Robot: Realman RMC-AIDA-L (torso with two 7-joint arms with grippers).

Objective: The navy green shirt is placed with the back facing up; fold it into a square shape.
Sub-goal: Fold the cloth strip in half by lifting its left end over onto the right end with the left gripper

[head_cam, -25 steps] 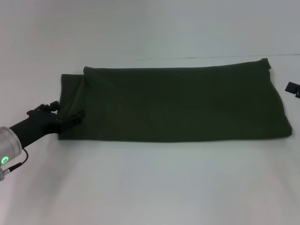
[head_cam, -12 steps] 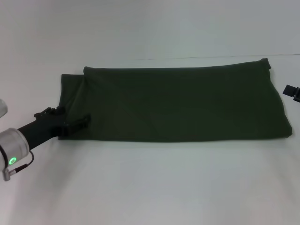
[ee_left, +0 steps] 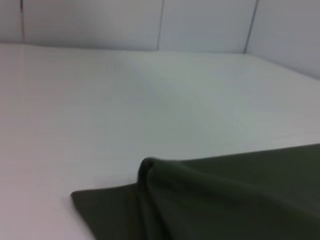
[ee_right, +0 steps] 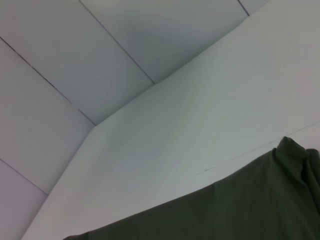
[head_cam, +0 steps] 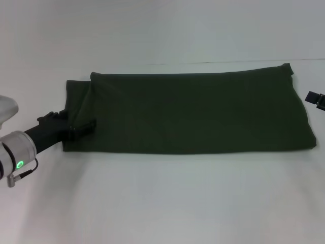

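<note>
Navy green shirt (head_cam: pixel 193 114): uniform dark olive green, plain, no print or pattern on the upturned face. Table (head_cam: pixel 162 203): plain white, matte. Left gripper (head_cam: pixel 84 127): black, on a black forearm ending in a silver-grey cuff with a small lit green ring. Right gripper (head_cam: pixel 316 98): black. Back wall panels: pale grey-white, thin dark seams.

Quick count of what's on view: one navy green shirt (head_cam: pixel 193 112), just the single garment, folded into a long band, plain side up. One tabletop (head_cam: pixel 162 203) under it, white all over. Two grippers: the left gripper (head_cam: pixel 84 127), sitting right on the shirt's near left corner, and the right gripper (head_cam: pixel 316 99), only a small dark bit of it poking in at the edge of the head view, just beside the shirt's right end and not touching it.
</note>
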